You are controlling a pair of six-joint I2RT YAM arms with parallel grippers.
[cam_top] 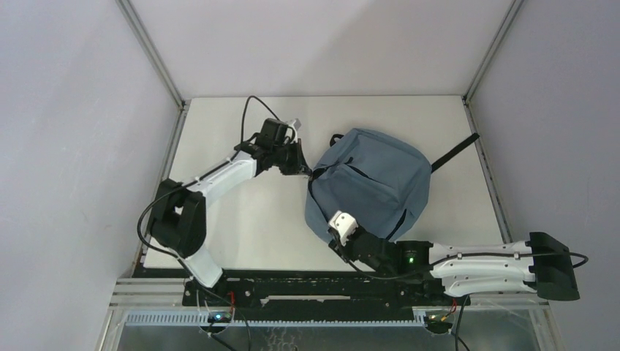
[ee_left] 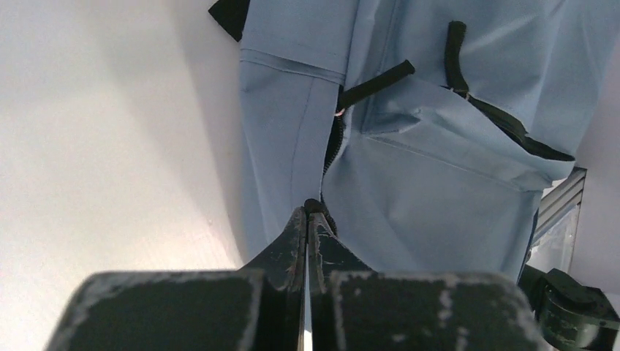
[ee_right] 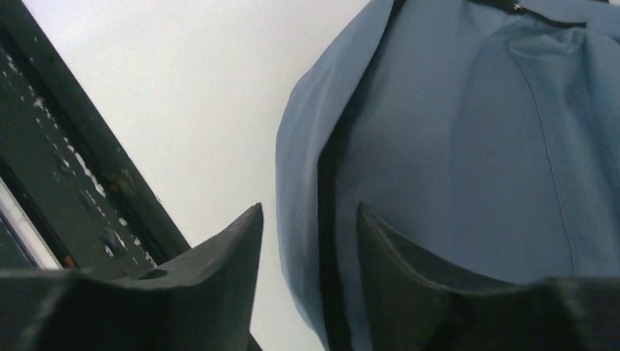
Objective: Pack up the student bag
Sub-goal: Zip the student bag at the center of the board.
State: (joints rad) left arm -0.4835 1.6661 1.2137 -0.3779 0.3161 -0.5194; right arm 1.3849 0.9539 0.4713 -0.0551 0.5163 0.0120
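Observation:
The student bag (cam_top: pixel 369 183), grey-blue with black zipper lines, lies flat in the middle of the white table. At its left edge my left gripper (cam_top: pixel 303 167) is shut. In the left wrist view its tips (ee_left: pixel 307 213) pinch the edge of the fabric (ee_left: pixel 316 206) where the bag (ee_left: pixel 439 190) has its side zipper. My right gripper (cam_top: pixel 338 235) is at the bag's near left corner and stands open. In the right wrist view the bag's (ee_right: pixel 468 146) edge and black zipper line (ee_right: pixel 333 219) lie between the spread fingers of that gripper (ee_right: pixel 307 219), and the left finger stands apart from the fabric.
A black strap (cam_top: pixel 455 153) trails off the bag toward the back right. The black base rail (cam_top: pixel 314 285) runs along the table's near edge, close under the right gripper. Grey enclosure walls and metal posts (cam_top: pixel 488 55) surround the table.

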